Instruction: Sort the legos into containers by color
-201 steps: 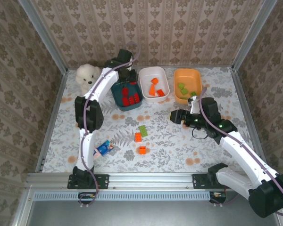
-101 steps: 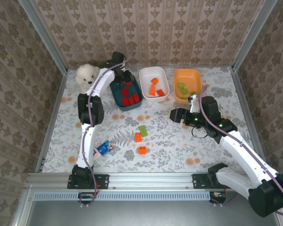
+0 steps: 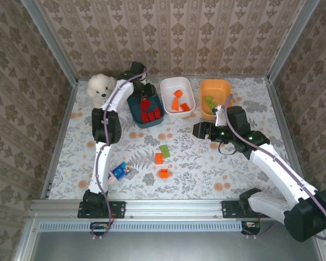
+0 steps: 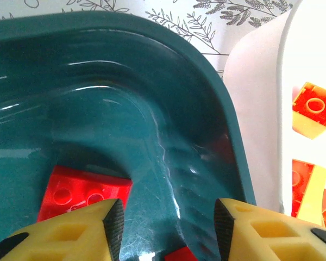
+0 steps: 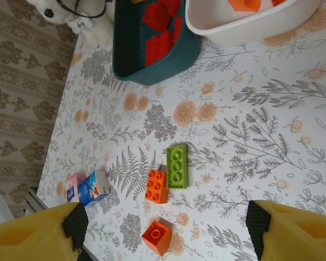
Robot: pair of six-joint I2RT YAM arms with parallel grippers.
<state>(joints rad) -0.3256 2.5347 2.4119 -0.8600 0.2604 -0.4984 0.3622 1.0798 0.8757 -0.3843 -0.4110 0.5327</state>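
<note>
My left gripper (image 3: 144,95) hangs low inside the dark teal container (image 3: 146,124), open, with nothing between its pads. In the left wrist view the gripper (image 4: 168,228) is just above the teal wall (image 4: 152,109) and a red lego (image 4: 81,190). Several red legos (image 3: 150,113) lie in that bin. The white container (image 3: 179,115) holds orange legos (image 3: 178,100), and the orange container (image 3: 220,88) holds green ones (image 3: 209,101). On the table lie a green lego (image 5: 177,166) and two orange legos (image 5: 157,186) (image 5: 156,237). My right gripper (image 3: 198,130) hovers open to their right.
A white plush dog (image 3: 100,87) sits at the back left, beside the teal bin. A blue-and-pink packet (image 3: 119,172) lies near the left arm at the front. Metal rails and patterned walls enclose the table.
The left gripper's jaws have parted over the teal bin, and it has sunk a little into it. The right gripper has drifted slightly left and farther back.
</note>
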